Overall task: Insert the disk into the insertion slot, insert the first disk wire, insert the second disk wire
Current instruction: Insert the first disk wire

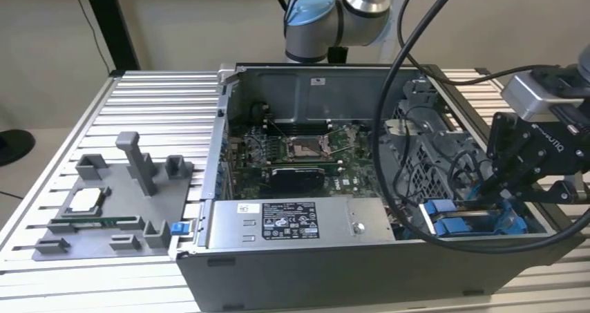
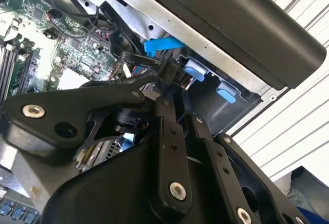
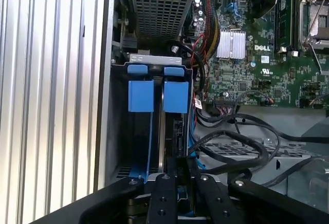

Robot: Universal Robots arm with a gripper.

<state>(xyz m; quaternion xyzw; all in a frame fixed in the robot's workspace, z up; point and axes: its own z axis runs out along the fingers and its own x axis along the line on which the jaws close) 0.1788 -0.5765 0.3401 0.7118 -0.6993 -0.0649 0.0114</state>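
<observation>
The gripper [image 3: 181,171] hangs straight over the insertion slot [image 3: 152,58], a grey metal bay in the corner of the open case, likely because the work here goes down into that narrow well. Its fingers [image 2: 165,131] are drawn close together, pinching what looks like the hard black plug of the disk wire [image 2: 131,54]. The wire is a flat, glossy ribbon that trails away from the slot toward the green motherboard [image 3: 247,75]. The disk [image 3: 176,96] appears already seated inside the slot, standing on edge with its matte bright-blue plastic caddy tabs uppermost. The perforated power-supply box [image 3: 157,13] sits just beyond the slot.
</observation>
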